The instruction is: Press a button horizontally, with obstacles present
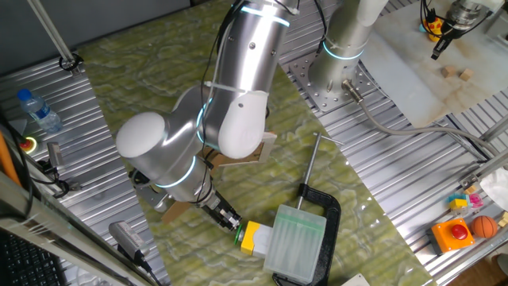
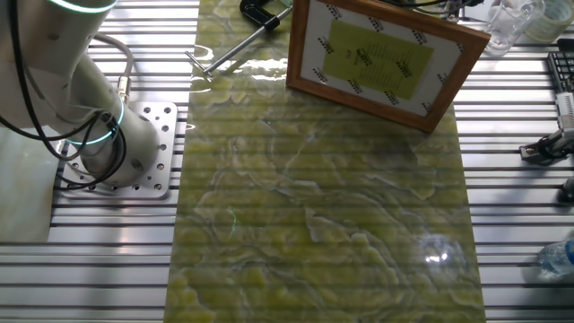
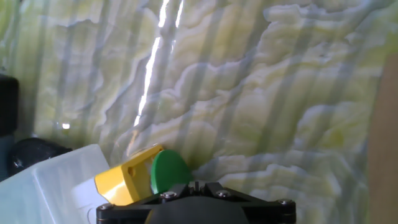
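Button: a small round green cap (image 1: 239, 233) on a yellow box body (image 1: 252, 237) lay on the green marbled mat (image 1: 159, 79), near the mat's edge closest to the one fixed view. The yellow body was joined to a bigger translucent pale-green ribbed block (image 1: 295, 242).

Button direction: its long axis lay flat along the mat, running from block through yellow body to green cap, and the cap faced sideways toward the gripper.

Gripper: the dark tip (image 1: 225, 215) sat low over the mat, just beside the green cap. From the room I could not tell whether it touched the cap. In the hand view the closed black fingers of the hand showed at the bottom edge, with the cap (image 3: 166, 172) directly ahead of them. The fingertips were closed together and held nothing.

Obstacle: a light-wood picture frame (image 2: 381, 58) stood leaning on the mat, and in the one fixed view the arm hid most of it.

Clamp: a black metal C-clamp (image 1: 321, 208) lay on the mat, wrapped around the far end of the ribbed block.

Containers: none could be made out.
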Action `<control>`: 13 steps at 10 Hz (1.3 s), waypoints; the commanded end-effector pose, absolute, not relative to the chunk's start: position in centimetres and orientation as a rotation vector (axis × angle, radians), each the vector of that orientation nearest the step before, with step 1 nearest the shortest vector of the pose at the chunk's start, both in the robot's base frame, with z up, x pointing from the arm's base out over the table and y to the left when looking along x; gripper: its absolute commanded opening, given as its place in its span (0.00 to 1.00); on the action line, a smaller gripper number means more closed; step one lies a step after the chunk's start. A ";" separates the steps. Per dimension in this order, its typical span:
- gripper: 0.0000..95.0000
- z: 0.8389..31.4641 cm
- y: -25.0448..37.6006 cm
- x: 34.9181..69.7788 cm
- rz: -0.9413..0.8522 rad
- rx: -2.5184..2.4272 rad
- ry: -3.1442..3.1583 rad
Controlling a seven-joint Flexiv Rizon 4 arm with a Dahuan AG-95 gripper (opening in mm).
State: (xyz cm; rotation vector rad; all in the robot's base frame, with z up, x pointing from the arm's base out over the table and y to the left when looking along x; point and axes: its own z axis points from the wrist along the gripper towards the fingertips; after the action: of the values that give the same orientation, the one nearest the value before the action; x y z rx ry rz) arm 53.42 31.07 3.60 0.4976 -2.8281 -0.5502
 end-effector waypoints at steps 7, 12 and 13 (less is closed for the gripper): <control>0.00 3.7 31.1 53.4 -0.532 0.490 -2.832; 0.00 3.7 31.1 53.4 -0.454 0.526 -2.898; 0.00 3.7 31.1 53.4 -0.446 0.535 -2.921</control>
State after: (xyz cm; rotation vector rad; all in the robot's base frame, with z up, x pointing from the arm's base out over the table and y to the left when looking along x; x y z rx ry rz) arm 53.33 31.13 3.75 0.5332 -2.9155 -0.4502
